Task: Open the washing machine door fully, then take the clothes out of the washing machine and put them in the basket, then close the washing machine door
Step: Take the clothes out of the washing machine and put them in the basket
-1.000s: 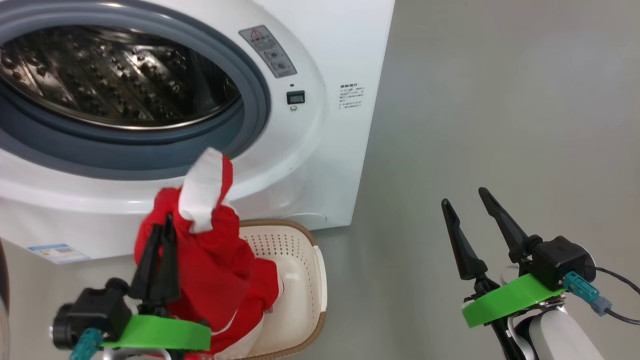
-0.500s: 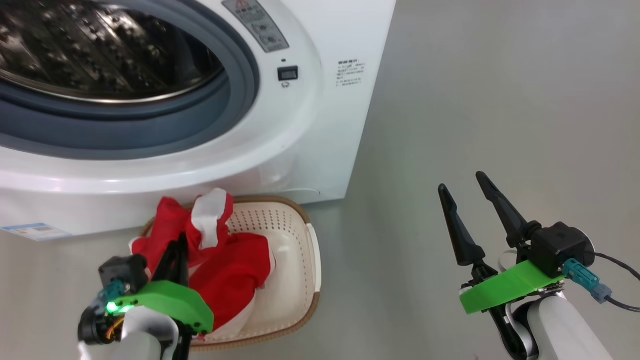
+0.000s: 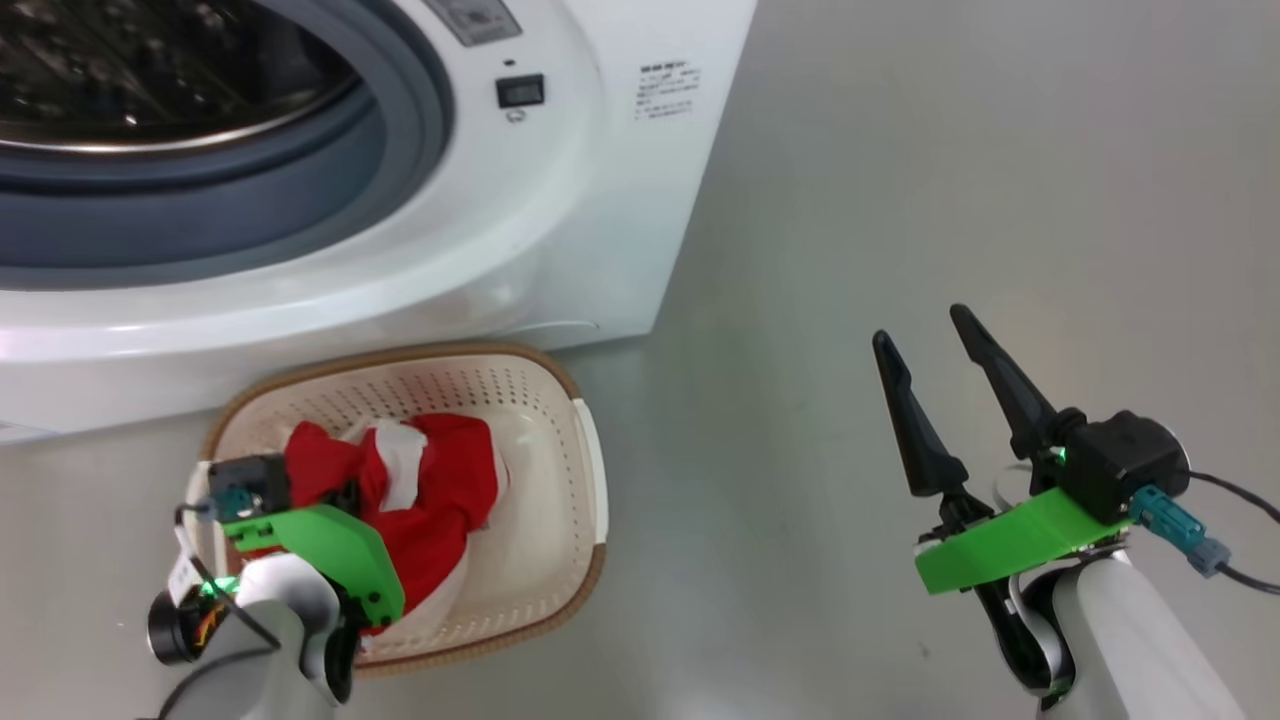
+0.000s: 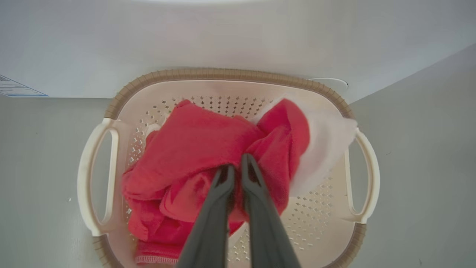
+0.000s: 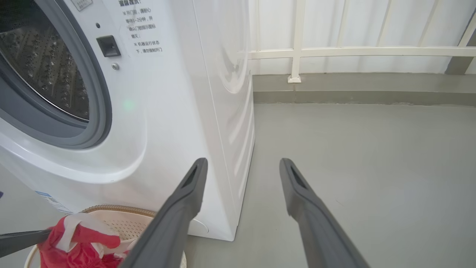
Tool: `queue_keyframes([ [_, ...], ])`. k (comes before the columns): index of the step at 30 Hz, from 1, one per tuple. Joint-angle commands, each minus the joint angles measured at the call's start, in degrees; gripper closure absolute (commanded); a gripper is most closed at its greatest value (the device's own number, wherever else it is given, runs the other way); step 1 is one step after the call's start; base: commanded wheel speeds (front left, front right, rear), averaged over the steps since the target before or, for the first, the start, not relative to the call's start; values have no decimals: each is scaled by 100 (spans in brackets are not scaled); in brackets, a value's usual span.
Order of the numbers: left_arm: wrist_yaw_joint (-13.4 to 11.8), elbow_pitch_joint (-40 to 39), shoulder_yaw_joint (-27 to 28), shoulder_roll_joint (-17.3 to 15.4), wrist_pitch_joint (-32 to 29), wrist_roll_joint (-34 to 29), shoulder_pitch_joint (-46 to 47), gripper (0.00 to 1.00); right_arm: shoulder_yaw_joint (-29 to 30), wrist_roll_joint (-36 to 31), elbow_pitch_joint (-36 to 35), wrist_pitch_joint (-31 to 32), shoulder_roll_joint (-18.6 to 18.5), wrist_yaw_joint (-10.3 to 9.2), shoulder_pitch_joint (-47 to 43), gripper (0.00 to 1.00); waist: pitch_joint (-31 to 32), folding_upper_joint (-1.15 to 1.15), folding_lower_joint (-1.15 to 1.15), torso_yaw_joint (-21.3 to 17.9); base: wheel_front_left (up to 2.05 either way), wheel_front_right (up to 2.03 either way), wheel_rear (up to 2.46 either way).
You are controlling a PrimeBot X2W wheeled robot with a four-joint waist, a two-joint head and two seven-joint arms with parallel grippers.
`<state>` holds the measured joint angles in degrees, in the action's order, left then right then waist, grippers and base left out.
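The clothes [image 4: 208, 149] had been held up in front of the washing machine [image 3: 560, 220] a second before. Now they were set down inside the basket [image 3: 400, 355], so the carrying was nearly done. The left gripper [image 4: 238, 167] was kept squeezed tight on the red cloth, so letting go was likely still to be done, and then the shutting. The right gripper [image 3: 920, 326] was held wide apart with nothing in it, above the floor [image 3: 900, 150]. One basket, one machine, one red bundle and two grippers were counted.

You've got 1 washer [image 3: 560, 230], 1 basket [image 3: 545, 400], 1 bundle of clothes [image 3: 440, 495], and 2 grippers, the left gripper [image 4: 235, 168] and the right gripper [image 3: 920, 328], each with 2 fingers [image 5: 178, 216].
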<state>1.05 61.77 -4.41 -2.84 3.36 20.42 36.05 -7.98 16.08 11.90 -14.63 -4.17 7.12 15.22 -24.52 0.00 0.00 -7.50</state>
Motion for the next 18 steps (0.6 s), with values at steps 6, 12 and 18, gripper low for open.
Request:
queue_keyframes([
  [6, 173, 560, 140, -203, -134, 177, 378, 100, -137, 55, -160, -37, 8, 36, 202, 0, -388, 0, 0, -261, 0, 0, 0],
  [12, 230, 928, 72, -234, -159, 185, 533, 100, -133, 73, -161, -37, 29, 36, 291, 0, -494, 0, 0, -347, 0, 0, 0],
  [18, 233, 1086, 40, -258, -270, 226, 569, 100, -185, 78, -177, -37, 60, 36, 316, 0, -562, 0, 0, -398, 0, 0, 0],
])
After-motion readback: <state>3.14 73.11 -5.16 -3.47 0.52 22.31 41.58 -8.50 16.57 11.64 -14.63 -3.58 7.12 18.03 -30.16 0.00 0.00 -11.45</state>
